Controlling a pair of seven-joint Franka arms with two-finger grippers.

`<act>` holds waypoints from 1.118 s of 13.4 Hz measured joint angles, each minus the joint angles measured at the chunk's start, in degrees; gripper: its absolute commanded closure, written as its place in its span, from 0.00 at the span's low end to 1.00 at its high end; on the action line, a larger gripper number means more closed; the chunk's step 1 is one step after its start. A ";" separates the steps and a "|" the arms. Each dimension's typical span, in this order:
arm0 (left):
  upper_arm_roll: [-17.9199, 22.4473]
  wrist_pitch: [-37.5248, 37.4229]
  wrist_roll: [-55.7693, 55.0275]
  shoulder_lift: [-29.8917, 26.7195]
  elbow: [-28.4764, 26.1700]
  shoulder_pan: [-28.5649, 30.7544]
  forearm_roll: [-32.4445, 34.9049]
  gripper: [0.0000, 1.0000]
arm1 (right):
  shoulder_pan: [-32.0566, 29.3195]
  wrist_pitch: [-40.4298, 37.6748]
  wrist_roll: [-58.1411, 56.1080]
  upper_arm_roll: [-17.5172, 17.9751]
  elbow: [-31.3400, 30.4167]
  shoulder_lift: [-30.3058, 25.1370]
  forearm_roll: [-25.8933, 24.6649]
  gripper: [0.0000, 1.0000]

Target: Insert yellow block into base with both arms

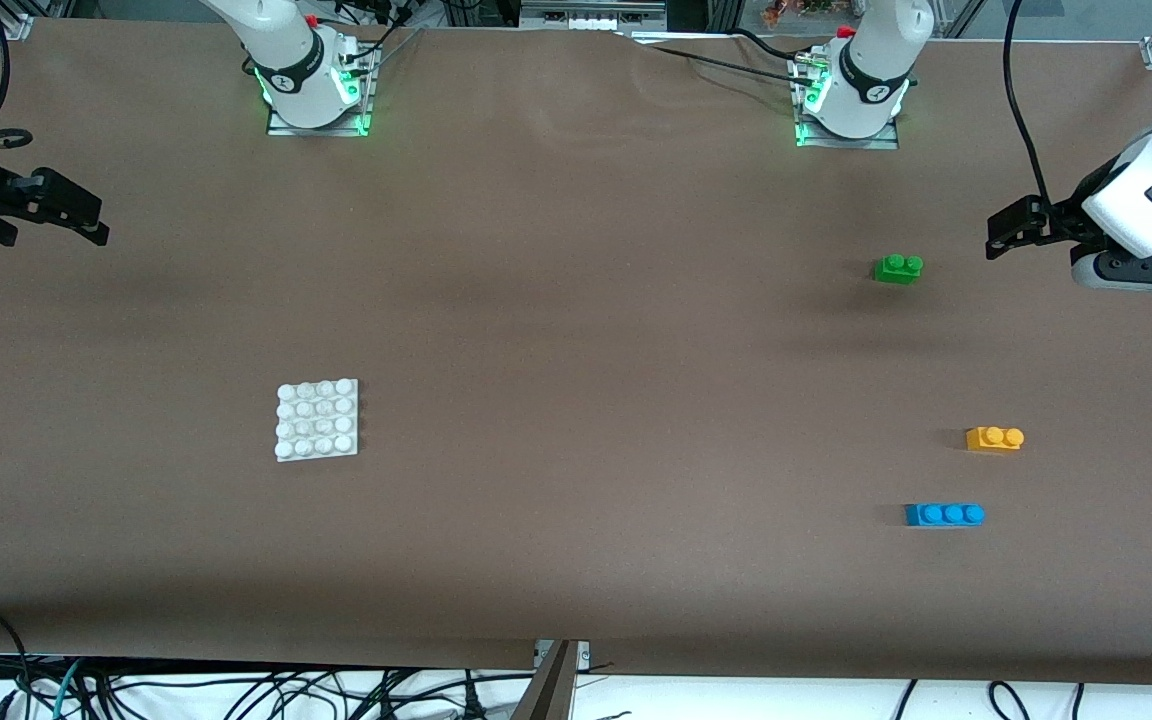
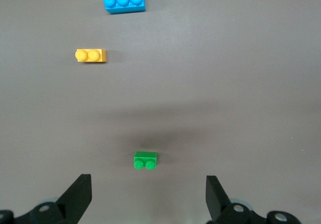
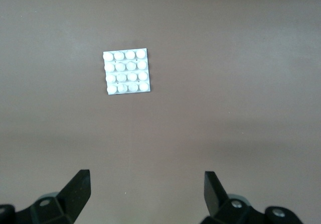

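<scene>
The yellow block [image 1: 994, 438] [image 2: 91, 56] lies on the brown table toward the left arm's end, studs up, nothing touching it. The white studded base [image 1: 317, 419] [image 3: 126, 71] lies flat toward the right arm's end, with no brick on it. My left gripper [image 1: 1006, 232] [image 2: 149, 181] hangs open and empty over bare table at the left arm's end, close to the green brick. Over the table edge at the right arm's end, my right gripper [image 1: 81, 215] [image 3: 146, 176] is open too, holding nothing, well apart from the base.
A green two-stud brick [image 1: 898, 268] [image 2: 145, 160] sits farther from the front camera than the yellow block. A blue three-stud brick [image 1: 944, 514] [image 2: 124, 2] sits nearer to it. Both arm bases [image 1: 316, 100] [image 1: 851, 110] stand along the table's back edge.
</scene>
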 measured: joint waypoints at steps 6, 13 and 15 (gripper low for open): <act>-0.01 0.00 0.00 0.00 0.00 -0.02 0.00 0.00 | 0.70 -0.63 -0.17 0.72 -0.03 0.38 0.01 0.00; -0.01 0.00 0.00 0.00 0.00 -0.02 0.00 0.00 | 0.70 -0.73 -0.17 0.72 -0.10 0.44 0.00 0.00; 0.00 0.00 0.00 0.00 0.00 -0.02 0.00 0.00 | 0.70 -0.84 -0.17 0.72 -0.45 0.49 0.00 0.00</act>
